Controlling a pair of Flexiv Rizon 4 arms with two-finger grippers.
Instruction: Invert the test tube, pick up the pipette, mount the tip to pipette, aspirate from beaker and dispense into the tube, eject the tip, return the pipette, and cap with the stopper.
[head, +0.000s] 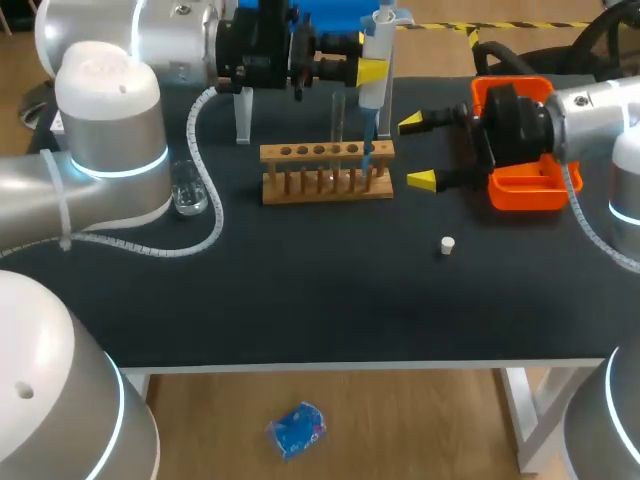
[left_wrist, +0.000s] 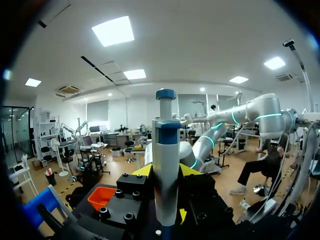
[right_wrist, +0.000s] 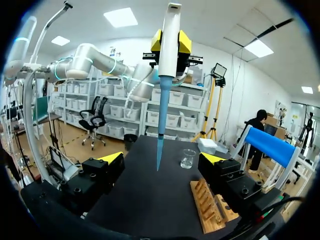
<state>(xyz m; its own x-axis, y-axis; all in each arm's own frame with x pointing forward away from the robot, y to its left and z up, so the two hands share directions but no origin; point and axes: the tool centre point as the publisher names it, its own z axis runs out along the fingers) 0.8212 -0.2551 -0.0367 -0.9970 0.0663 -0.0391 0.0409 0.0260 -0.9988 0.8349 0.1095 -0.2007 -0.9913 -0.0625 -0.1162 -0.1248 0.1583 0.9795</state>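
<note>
Left gripper (head: 372, 72) pinching the white-and-blue plastic pipette (head: 378, 48).
Its long blue tip (right_wrist: 160, 120) hangs above the wooden tube rack (head: 325, 172); right gripper (head: 418, 152) spread wide just beside the rack.

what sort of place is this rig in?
Looks like a lab bench set up for pipetting, probably a robot test cell: a pipette, a wooden tube rack and a glass beaker on a black table.

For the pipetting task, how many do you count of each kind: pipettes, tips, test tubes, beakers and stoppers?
pipette: 1
tip: 1
test tube: 1
beaker: 1
stopper: 1
Total: 5
</note>
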